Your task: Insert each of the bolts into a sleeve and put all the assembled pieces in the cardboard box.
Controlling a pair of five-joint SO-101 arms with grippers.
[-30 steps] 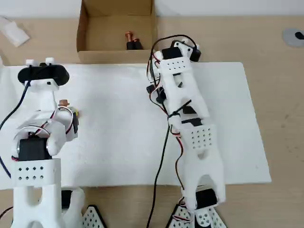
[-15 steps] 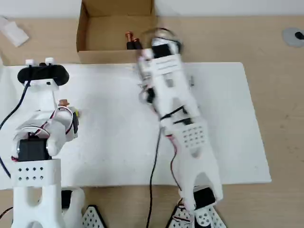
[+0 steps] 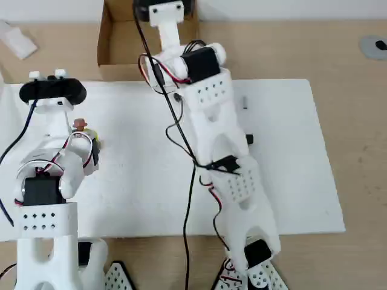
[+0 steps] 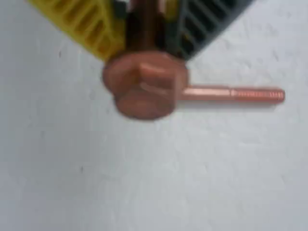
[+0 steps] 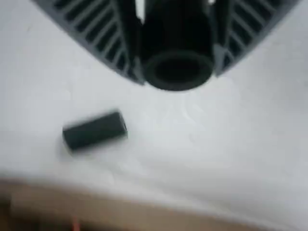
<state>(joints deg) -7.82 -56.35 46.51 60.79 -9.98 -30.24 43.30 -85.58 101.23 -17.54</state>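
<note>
A copper bolt (image 4: 144, 86) is being pinched by the left claw (image 4: 147, 41). Its shank is being gripped between the yellow finger (image 4: 86, 26) and the dark grey one, and its flanged head is being turned toward the wrist camera. Behind that head a second bolt (image 4: 233, 94) is lying flat on the white mat (image 4: 144, 183). Its threaded shank is being shown plainly while its head is being hidden by the held bolt.

In the high view the left claw (image 3: 81, 130) is being held over the left part of the mat (image 3: 139, 175), with the copper head of the bolt (image 3: 79, 125) showing at its tip, well apart from the cardboard box (image 3: 106, 42).

A black sleeve (image 5: 178, 72) is being clamped by the right claw (image 5: 178, 53), its open end being faced toward the wrist camera. A second sleeve (image 5: 95, 130) is lying on its side on the mat, apart from the held one and near the mat's edge.

In the high view the right arm (image 3: 211, 133) is being stretched across the mat, its far end being held over the open box. The box is standing on the wooden surface (image 3: 338, 54), just beyond the mat's far edge.
</note>
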